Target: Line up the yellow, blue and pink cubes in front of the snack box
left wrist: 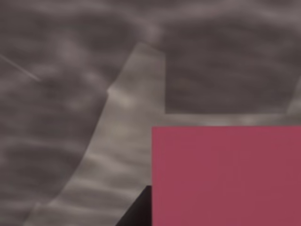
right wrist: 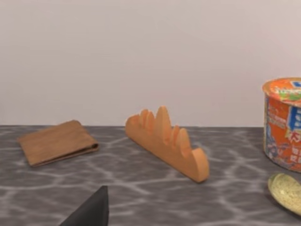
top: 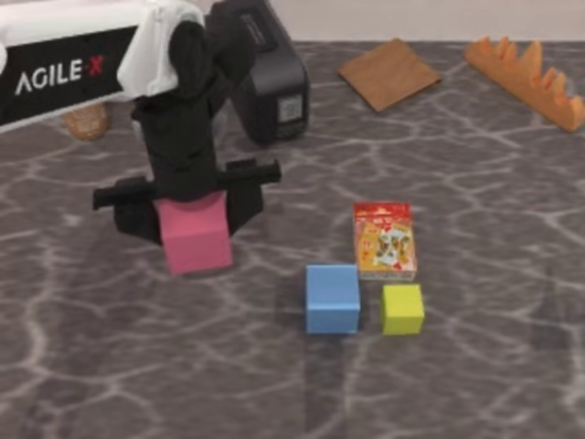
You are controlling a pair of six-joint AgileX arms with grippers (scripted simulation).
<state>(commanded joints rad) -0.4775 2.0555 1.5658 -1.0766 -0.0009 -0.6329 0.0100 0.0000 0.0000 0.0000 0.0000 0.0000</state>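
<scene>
The snack box (top: 384, 240) is the landmark here: it lies flat a bit right of table centre in the top view, red edge toward the far side. Directly in front of it sits the yellow cube (top: 402, 308), roughly under the box's right half, and the blue cube (top: 332, 298) is just beside that on the left, near the box's front-left corner, w/ a narrow gap between the two cubes. So two of three look placed already. The pink cube (top: 194, 236) is well to the left of the snack box, pinched in the left gripper (top: 187, 212), whose black fingers press its two sides; the left wrist view shows the cube's pink face filling the lower right, w/ grey marbled table beyond it, so it seems lifted or at most barely on the surface, can't tell which. Step in hand, by judgement: carrying the pink cube over to finish the row. Next move prob. calls for travelling right toward the snack box and setting the pink cube down left of the blue cube, same line as the other two, w/o bumping the blue one, since the pink is the biggest. The right gripper isn't in the top view; its wrist view shows only a dark tip, so whether it's spread or not can't be told; that arm looks parked off to the side.
</scene>
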